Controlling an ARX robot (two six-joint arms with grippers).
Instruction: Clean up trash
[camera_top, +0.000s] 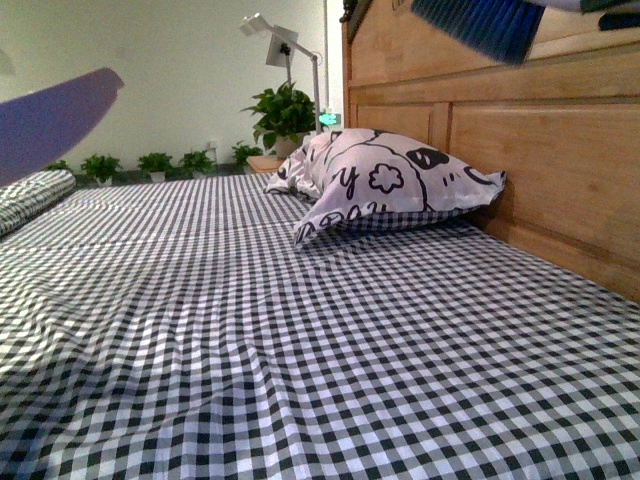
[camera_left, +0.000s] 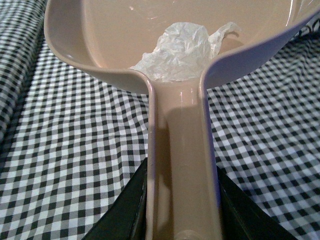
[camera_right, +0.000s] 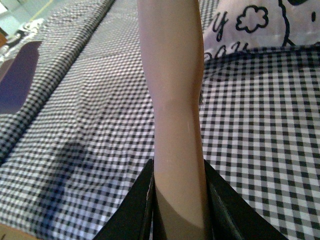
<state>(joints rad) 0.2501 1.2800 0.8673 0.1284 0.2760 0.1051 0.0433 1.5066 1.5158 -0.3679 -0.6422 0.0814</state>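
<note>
trash, a light, soft crumpled wad loose in the dustpan, could spill; left gripper clamps the dustpan handle, right gripper clamps the brush handle.

Front view: bed fills the foreground. Pillow lies on it at 1 o'clock, against the headboard, which runs along the right side. Potted plants stand behind the bed at 12 o'clock. Dustpan held above the bed at 10 o'clock; brush in front of the headboard at 1 o'clock. Left wrist view: trash sits in the dustpan's bowl, just where the handle joins. Right wrist view: brush handle over the bed, pillow beyond it.
</note>
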